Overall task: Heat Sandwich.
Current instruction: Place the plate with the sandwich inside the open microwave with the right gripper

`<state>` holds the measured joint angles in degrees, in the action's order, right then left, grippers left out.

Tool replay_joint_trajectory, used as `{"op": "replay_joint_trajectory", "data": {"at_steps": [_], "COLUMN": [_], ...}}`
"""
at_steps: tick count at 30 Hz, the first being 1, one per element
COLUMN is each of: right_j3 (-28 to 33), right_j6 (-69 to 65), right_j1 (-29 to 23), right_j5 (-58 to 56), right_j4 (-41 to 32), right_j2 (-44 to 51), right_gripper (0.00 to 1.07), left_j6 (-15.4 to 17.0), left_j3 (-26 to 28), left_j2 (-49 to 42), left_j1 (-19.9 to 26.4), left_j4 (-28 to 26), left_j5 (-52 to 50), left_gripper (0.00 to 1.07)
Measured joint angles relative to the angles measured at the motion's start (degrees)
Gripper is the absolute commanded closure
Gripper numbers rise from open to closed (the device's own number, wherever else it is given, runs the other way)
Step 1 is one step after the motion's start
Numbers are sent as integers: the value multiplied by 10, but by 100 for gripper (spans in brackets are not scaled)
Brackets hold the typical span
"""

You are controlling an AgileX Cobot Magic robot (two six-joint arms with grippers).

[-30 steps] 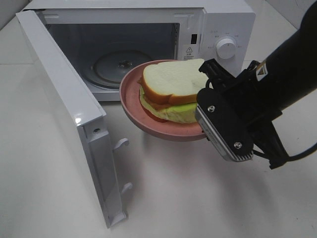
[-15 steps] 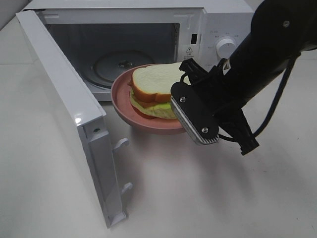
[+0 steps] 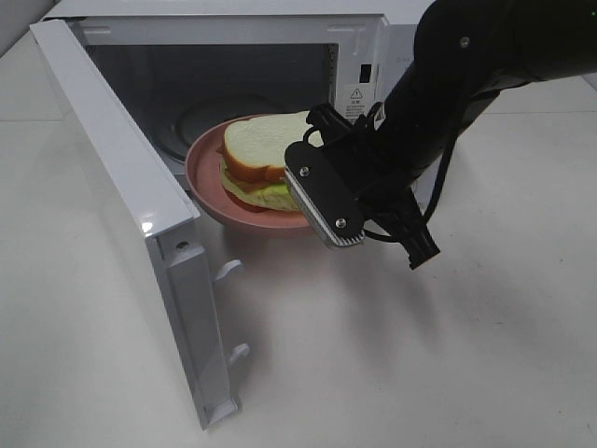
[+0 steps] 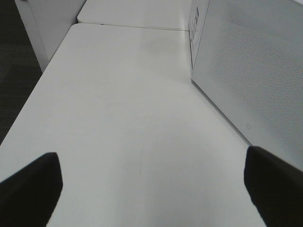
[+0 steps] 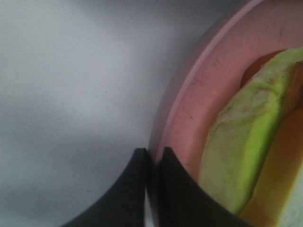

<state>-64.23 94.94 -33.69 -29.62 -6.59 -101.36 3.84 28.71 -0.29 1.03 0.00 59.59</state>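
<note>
The sandwich (image 3: 262,154), pale bread over green and orange filling, lies on a round pink plate (image 3: 200,174). My right gripper (image 3: 303,213) is shut on the plate's near rim and holds it in the air at the mouth of the open microwave (image 3: 233,19). The right wrist view shows the two fingers pinched together on the plate (image 5: 203,94) rim, right gripper (image 5: 152,161), with the sandwich's green edge (image 5: 236,142) beside them. My left gripper (image 4: 151,189) is open over bare table, holding nothing, and does not show in the high view.
The microwave door (image 3: 131,187) stands swung out to the left, its latch hooks facing the plate. A glass turntable (image 3: 196,117) lies inside the cavity behind the plate. The microwave's side wall (image 4: 255,71) is close to my left gripper.
My right arm has carried the plate and sandwich leftward and back, from in front of the microwave to its opening. The grip has not changed.
</note>
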Motion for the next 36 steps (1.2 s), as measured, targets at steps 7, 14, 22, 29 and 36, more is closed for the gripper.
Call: {"op": "replay_joint_trajectory", "data": {"at_steps": [7,14,22,29,36], "right_j3": [-49,-101,-178,-237,-284], "right_j6": [2,-5,-40,-78,-104], "right_j1": [-1,-1,-1,-1,-1], "right_j5": [-1,-10,-37,-60,-78], "right_j4": [-3,-5,6,31,41], "right_j2": [-46,-87,-135,-164,-198], "right_gripper": [103,103,103,102,102], "left_j6": [0,0,0,0,0], "left_j3": [0,0,0,0,0], "left_j2": [0,0,0,0,0], "left_j1": [0,0,0,0,0], "left_j4": [0,0,0,0,0], "left_j5": [0,0,0,0,0], "left_gripper": [9,9,9,9,9]}}
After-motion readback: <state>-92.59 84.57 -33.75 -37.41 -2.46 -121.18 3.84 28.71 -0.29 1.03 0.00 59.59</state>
